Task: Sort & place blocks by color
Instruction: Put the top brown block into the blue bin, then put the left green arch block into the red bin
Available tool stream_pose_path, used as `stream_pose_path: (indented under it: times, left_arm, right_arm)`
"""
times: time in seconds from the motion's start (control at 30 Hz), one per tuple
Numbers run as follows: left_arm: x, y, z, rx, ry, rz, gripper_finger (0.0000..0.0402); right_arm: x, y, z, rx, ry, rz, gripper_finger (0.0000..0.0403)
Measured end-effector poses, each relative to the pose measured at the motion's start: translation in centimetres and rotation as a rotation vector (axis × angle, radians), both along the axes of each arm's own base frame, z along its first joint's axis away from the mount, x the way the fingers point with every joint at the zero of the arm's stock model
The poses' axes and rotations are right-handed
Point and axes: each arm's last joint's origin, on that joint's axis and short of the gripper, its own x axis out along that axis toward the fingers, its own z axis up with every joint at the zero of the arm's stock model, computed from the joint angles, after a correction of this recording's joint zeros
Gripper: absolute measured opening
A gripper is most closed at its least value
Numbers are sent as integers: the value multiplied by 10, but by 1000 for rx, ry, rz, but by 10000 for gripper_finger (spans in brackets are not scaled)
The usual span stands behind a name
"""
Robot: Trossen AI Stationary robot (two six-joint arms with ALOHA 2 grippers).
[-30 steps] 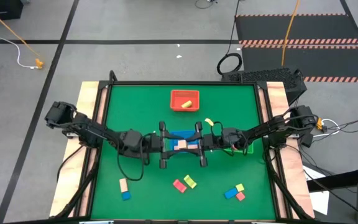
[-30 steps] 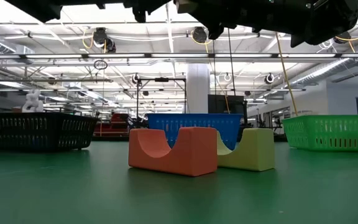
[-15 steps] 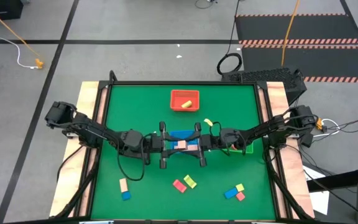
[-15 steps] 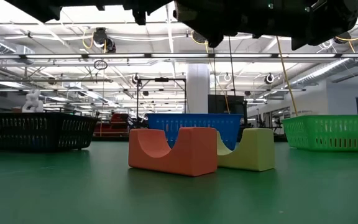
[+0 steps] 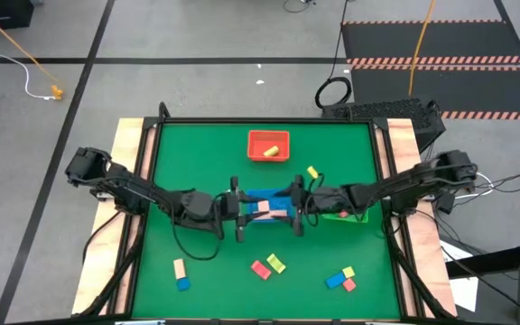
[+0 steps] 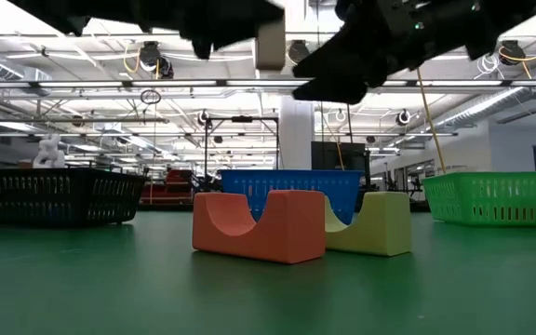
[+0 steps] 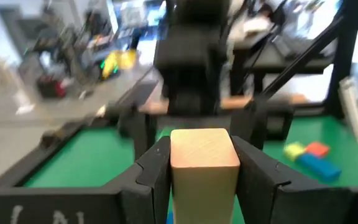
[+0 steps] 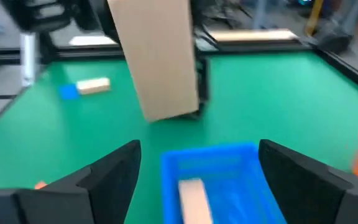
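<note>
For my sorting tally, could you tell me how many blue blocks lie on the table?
2. One blue block lies front left beside a tan block; the other blue block lies front right beside a red block. More may hide under the arms.

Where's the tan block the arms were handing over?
The tan block is clamped in the left tool, mid-table above the blue tray; the right tool is open.

Colours here: surface [image 5: 197,153] is solid green with pale wood edges. Red tray [image 5: 268,145] with a yellow block [image 5: 275,150] in it, blue tray [image 8: 219,180] right under the black tools, green tray [image 5: 351,215]. Left tool [image 7: 205,168] grips a pale tan block [image 7: 204,165], plain wood grain. Loose blocks: pink [image 5: 260,268], yellow-green [image 5: 276,264], blue [image 5: 182,283].
</note>
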Motion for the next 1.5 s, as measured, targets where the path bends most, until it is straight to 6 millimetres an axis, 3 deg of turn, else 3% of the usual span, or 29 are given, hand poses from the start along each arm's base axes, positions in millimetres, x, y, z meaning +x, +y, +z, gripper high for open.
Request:
stream_pose_path:
  times: [0.13, 0.37, 0.67, 1.1, 1.33, 1.5]
  left_arm:
    - [0, 8, -10, -50, 95, 47, 133]
    - [0, 20, -22, -89, 202, 107, 133]
    - [17, 26, -58, -130, 237, 148, 133]
    - [19, 26, -64, -138, 244, 150, 133]
    - [19, 26, -63, -219, 219, 163, 226]
    - [21, 25, -58, -227, 164, 151, 259]
  right_arm:
    - [-19, -4, 9, 68, 93, -78, 314]
    - [-38, -6, 18, 399, 142, -228, 313]
    - [-35, -5, 30, 724, 13, -302, 313]
    - [-34, 1, 32, 850, 70, -145, 313]
    - [-39, 9, 23, 799, 193, -117, 313]
    - [-43, 29, 22, 788, 215, -73, 313]
